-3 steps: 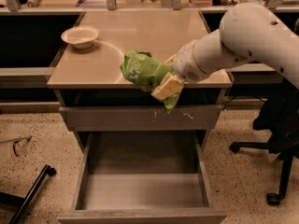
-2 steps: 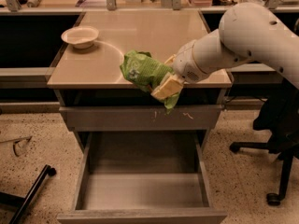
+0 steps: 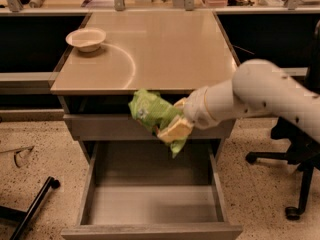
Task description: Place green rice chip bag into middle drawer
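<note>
My gripper (image 3: 172, 126) is shut on the green rice chip bag (image 3: 150, 111), a crumpled bright-green foil bag with a white label patch. I hold it in the air in front of the table's front edge, above the back part of the open middle drawer (image 3: 150, 204). The drawer is pulled out towards the camera and its smooth grey floor is bare. My white arm (image 3: 250, 96) reaches in from the right.
A white bowl (image 3: 86, 38) sits at the far left of the tan tabletop (image 3: 160, 49). A closed grey drawer front (image 3: 100, 127) lies just under the tabletop. A black office chair base (image 3: 290, 184) stands at the right, and a black bar (image 3: 30, 209) lies on the floor at the left.
My gripper has carried the bag down and forward, from over the tabletop's front edge to in front of it, above the open drawer.
</note>
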Robot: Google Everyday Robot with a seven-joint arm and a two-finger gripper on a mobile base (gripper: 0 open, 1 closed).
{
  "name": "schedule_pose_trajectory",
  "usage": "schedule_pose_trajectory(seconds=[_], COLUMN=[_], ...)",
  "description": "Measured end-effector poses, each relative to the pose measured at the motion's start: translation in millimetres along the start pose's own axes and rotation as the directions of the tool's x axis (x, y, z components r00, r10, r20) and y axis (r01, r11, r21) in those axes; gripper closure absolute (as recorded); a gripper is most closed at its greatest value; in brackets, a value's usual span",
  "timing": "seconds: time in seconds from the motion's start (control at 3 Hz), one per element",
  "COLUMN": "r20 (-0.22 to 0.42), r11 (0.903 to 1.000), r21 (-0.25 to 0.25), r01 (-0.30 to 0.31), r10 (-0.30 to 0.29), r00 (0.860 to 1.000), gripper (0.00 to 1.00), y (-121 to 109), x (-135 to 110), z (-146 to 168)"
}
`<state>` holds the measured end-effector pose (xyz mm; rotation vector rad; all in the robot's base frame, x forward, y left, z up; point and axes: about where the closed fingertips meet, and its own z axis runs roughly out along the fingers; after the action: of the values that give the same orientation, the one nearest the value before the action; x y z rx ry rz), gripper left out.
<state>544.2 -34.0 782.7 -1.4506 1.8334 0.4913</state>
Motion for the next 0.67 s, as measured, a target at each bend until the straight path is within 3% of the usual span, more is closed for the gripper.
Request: schedule_pose_trajectory(seconds=[0.33,0.67], r20=[0.011,0.011], r11=[0.9906,0.9906], r21=[-0.087,-0.087], r01=[-0.105,-0.105], r10=[0.107,0.107], r00=[0.994,0.994], gripper=[1.0,1.0], y=[56.3,56.4], x=[70.3,70.3], z=[53.1,53.1])
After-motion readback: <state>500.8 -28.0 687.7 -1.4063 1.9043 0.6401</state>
